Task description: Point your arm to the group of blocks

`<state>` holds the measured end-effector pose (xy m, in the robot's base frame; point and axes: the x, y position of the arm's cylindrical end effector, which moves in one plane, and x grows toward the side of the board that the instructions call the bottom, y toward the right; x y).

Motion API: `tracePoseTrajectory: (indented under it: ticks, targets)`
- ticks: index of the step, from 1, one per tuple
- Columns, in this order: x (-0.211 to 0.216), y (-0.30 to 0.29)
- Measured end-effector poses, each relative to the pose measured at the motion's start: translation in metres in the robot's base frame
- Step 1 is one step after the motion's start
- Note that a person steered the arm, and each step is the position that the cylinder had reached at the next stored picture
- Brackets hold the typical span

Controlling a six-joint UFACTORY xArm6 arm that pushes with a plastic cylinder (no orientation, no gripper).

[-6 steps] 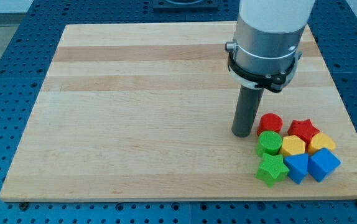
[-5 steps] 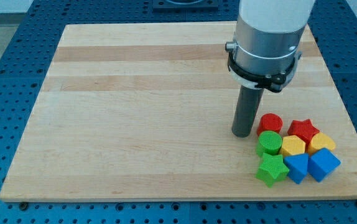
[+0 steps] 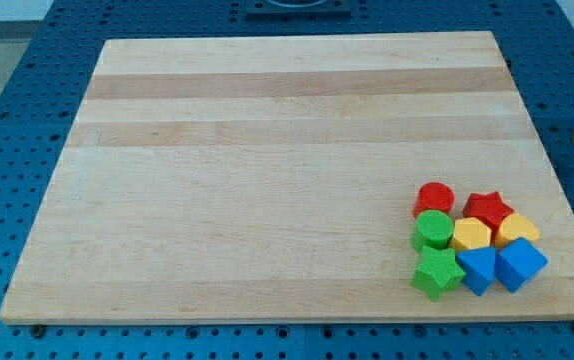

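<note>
Eight blocks huddle touching at the bench's (image 3: 267,200) near right corner: red cylinder (image 3: 434,197), red star (image 3: 488,209), green star (image 3: 437,271), blue cube (image 3: 520,263); my tip's at the shot's right edge, end effector state unknowable

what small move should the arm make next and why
My tip shows in the camera view now only as a dark blur at the view's right edge. The blocks sit clustered at the board's lower right: red cylinder, red star, green cylinder, green star. Probably best to bring my tip back over the board, toward the cluster's upper left.
</note>
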<state>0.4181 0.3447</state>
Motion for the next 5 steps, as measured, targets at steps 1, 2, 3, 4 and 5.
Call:
tracePoseTrajectory:
  ticks: [1, 2, 3, 4, 5]
  targets:
    - [0.018, 0.001]
    - [0.082, 0.0]
    - [0.156, 0.0]
    - [0.199, -0.028]
    - [0.199, -0.053]
